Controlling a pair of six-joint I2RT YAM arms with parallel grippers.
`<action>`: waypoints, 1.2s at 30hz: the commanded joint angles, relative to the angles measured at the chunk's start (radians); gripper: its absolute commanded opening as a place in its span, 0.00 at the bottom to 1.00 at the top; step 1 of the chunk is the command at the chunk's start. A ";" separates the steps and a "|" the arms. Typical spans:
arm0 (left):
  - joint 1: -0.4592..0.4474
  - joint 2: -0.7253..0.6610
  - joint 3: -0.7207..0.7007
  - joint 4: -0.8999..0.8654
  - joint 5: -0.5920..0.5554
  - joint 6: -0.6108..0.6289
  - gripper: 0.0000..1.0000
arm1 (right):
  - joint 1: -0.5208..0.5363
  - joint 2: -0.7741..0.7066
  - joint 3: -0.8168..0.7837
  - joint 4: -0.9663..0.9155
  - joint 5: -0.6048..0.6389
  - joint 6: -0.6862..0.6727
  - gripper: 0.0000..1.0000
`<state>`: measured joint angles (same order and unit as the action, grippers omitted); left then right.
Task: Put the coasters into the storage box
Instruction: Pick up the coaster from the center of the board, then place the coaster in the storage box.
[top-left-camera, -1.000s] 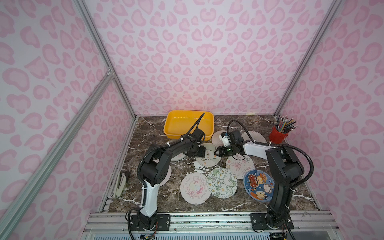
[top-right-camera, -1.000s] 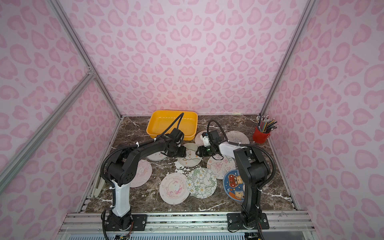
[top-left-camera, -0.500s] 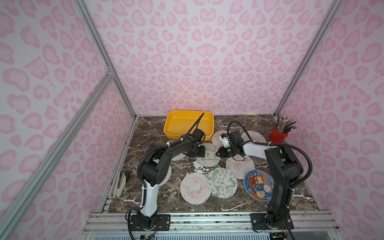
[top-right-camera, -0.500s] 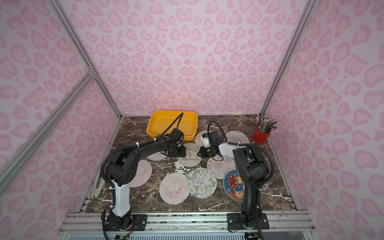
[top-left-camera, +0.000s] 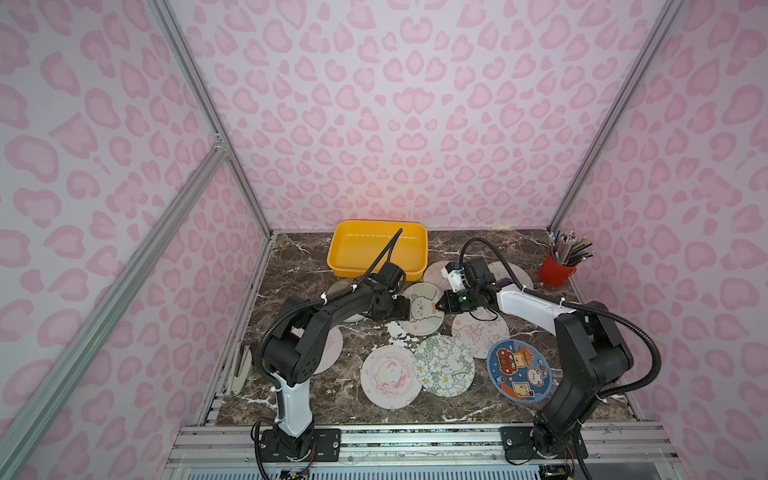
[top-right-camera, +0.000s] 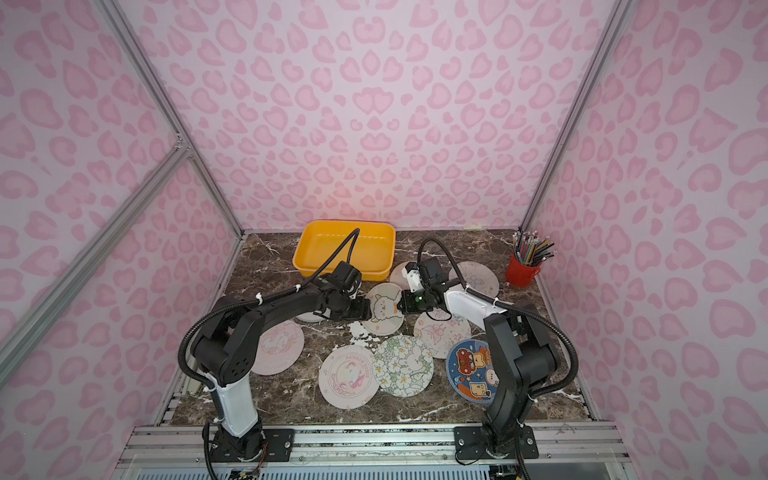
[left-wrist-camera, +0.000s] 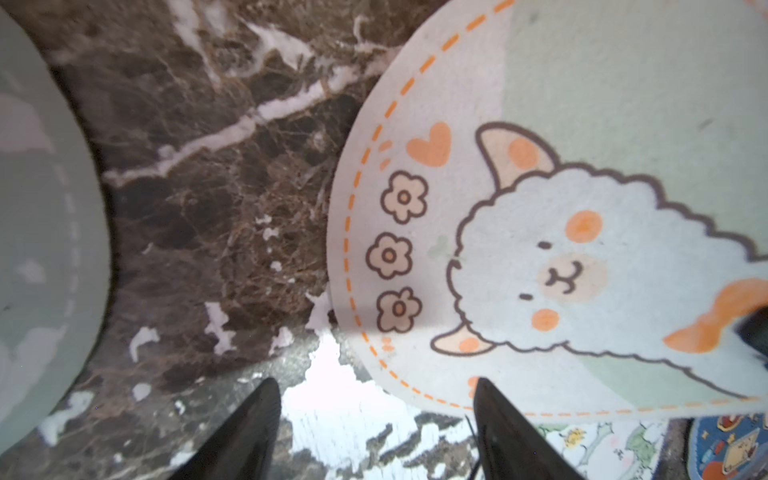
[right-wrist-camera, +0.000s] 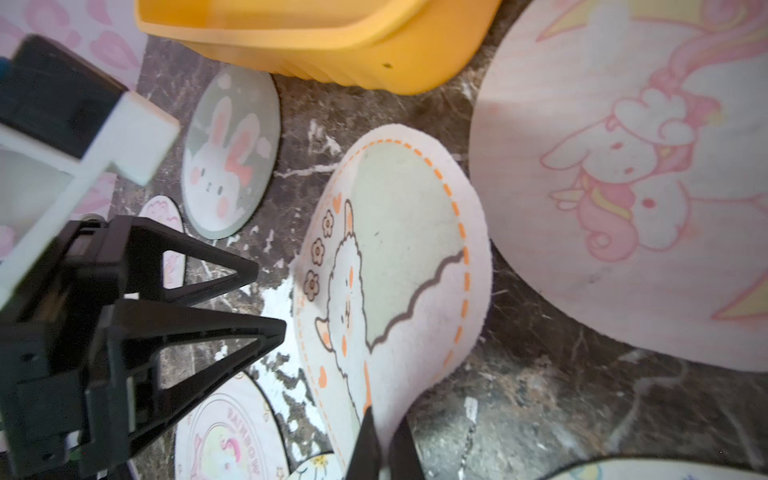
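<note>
The right gripper (right-wrist-camera: 384, 424) is closed. Its two black fingers (right-wrist-camera: 368, 432) pinch the rim of the alpaca coaster (right-wrist-camera: 399, 249), and at this pinched side the coaster seems to bend up a little from the table (right-wrist-camera: 540, 415). The left gripper (left-wrist-camera: 374, 390) faces it from the opposite side with its fingers apart. One tip is over the coaster's dashed orange border and the other is over bare marble, and it holds nothing.

In both top views the alpaca coaster (top-left-camera: 422, 309) lies between the two grippers, just in front of the yellow storage box (top-left-camera: 361, 249), which stands at the back of the table. The other coasters (top-right-camera: 403, 365) lie flat around it. Several of them overlap, and the dark blue one (top-left-camera: 521, 372) is near the right arm's base. A red pencil cup (top-left-camera: 557, 270) stands in the far right corner.
</note>
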<state>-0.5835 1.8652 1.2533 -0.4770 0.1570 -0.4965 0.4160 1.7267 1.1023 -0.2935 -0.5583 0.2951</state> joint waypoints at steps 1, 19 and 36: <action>0.002 -0.055 -0.036 0.051 0.001 -0.017 0.80 | 0.015 -0.033 0.038 -0.068 -0.012 -0.023 0.00; 0.088 -0.349 -0.249 0.076 -0.030 -0.024 0.94 | 0.066 0.084 0.446 -0.083 -0.060 0.036 0.00; 0.178 -0.478 -0.387 0.060 -0.017 0.015 0.98 | 0.094 0.587 1.050 -0.053 -0.071 0.086 0.00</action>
<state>-0.4107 1.3991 0.8799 -0.4187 0.1349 -0.4950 0.5049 2.2597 2.0960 -0.3634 -0.6182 0.3607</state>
